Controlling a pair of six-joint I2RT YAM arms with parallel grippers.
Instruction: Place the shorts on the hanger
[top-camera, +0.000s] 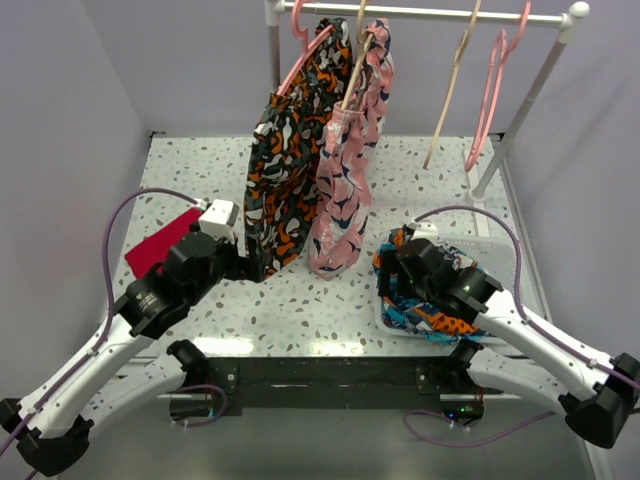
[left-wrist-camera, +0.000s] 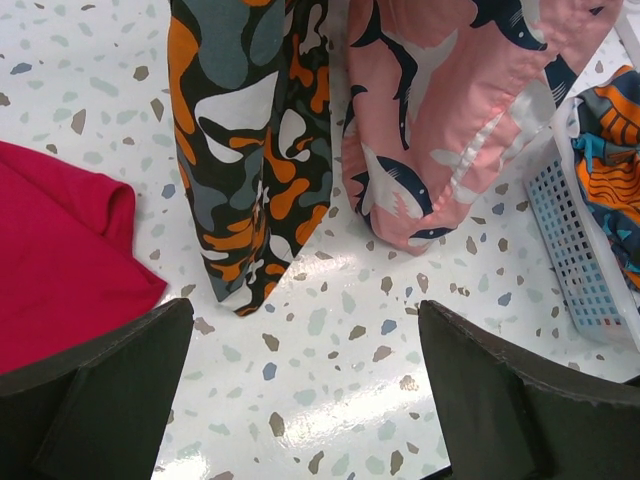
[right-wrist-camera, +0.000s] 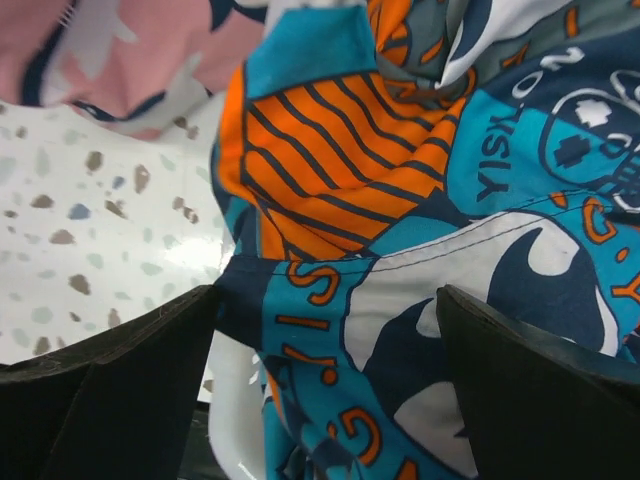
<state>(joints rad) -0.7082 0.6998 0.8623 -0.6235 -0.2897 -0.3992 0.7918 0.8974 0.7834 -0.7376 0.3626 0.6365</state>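
Shorts (top-camera: 432, 318) are bunched in the white mesh basket (top-camera: 470, 244), lower right of the top view, near the table's (top-camera: 200, 160) front edge. They're not on any hanger.

Right gripper (right-wrist-camera: 325, 385): fingers spread wide over the pile. The blue/orange print fills the wrist view and fabric lies in the gap between the fingers, but nothing is pinched. Can't tell if the fingertips touch the cloth. The right arm covers the basket's middle part in the top view.

Left gripper (left-wrist-camera: 305, 400): fingers spread, only bare speckled tabletop between them, well above the table at centre-left of the top view.

Hanger (top-camera: 452, 88): cream, empty, hanging on the rail (top-camera: 430, 13) at upper right, well apart from the basket.

Clutter:
- Black-orange-white shorts (top-camera: 285, 175) on a pink hanger (top-camera: 305, 55) hang upper centre, with the hem just ahead of the left gripper.
- Pink shorts (top-camera: 345, 190) hang beside them on the right, touching, with the lower end close to the basket's left side.
- The two garments hang between the left arm and the hanger.
- Empty pink hanger (top-camera: 492, 90) hangs just right of the cream one.
- Red cloth (top-camera: 158, 252) lies flat on the table at the left, beside the left arm.
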